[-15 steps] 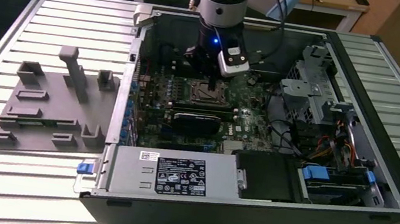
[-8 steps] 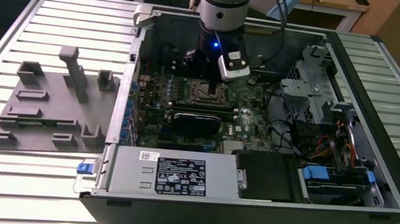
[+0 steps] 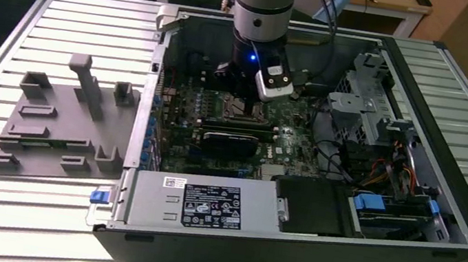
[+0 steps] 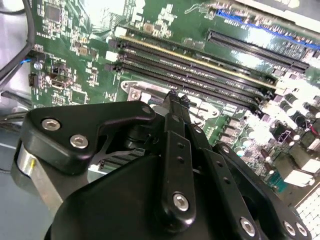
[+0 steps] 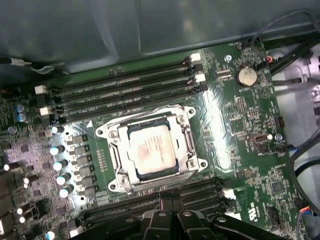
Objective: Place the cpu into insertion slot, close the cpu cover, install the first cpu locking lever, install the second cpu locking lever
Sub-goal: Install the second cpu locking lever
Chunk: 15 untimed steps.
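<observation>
Hovering just above the motherboard at upper centre of the exterior view, the tool (image 3: 242,89) has its fingers pinched together, holding nothing. Centre frame in the first wrist view, the cpu (image 5: 151,148) sits in the insertion slot (image 5: 118,160), framed by the cpu cover (image 5: 186,137).

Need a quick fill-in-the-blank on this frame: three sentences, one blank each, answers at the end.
1. In the first wrist view, the cpu lies inside the ____ on the motherboard.
2. The silver frame lying around the chip is the cpu ____.
3. In the exterior view, the gripper hangs inside the open computer ____.

Missing words: insertion slot; cover; case
</observation>
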Each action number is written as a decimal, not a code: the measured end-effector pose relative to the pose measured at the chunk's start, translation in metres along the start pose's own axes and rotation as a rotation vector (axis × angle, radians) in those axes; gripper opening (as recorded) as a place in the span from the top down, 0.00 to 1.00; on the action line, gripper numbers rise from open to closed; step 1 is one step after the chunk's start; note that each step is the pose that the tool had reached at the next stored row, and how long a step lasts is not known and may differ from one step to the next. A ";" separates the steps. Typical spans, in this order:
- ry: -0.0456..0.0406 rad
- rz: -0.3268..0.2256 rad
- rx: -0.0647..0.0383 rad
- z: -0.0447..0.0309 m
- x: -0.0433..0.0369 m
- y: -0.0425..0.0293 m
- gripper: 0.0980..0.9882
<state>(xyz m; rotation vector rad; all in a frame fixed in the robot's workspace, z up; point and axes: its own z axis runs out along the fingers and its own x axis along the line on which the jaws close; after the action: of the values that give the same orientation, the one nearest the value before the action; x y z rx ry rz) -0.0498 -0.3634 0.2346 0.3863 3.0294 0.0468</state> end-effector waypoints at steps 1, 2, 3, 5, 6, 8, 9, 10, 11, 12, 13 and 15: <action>0.0000 0.000 0.000 0.0000 -0.0002 -0.0008 1.00; 0.0000 0.000 0.000 0.0002 -0.0003 -0.0015 1.00; -0.0001 0.000 0.000 0.0005 0.0000 -0.0019 1.00; -0.0001 0.000 0.000 0.0009 0.0019 -0.0029 1.00; -0.0001 0.000 0.000 0.0011 0.0036 -0.0035 1.00; -0.0001 0.000 0.000 0.0015 0.0075 -0.0050 1.00; -0.0002 0.000 0.000 0.0018 0.0098 -0.0058 1.00; -0.0003 0.000 0.000 0.0021 0.0118 -0.0065 1.00; -0.0003 0.000 0.000 0.0024 0.0134 -0.0073 1.00; -0.0002 0.000 0.000 0.0028 0.0150 -0.0081 1.00; -0.0002 0.000 0.000 0.0032 0.0167 -0.0088 1.00; 0.0005 0.000 -0.003 0.0050 0.0191 -0.0102 1.00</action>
<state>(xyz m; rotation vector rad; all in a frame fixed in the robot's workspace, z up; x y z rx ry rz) -0.0702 -0.3684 0.2276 0.3860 3.0295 0.0517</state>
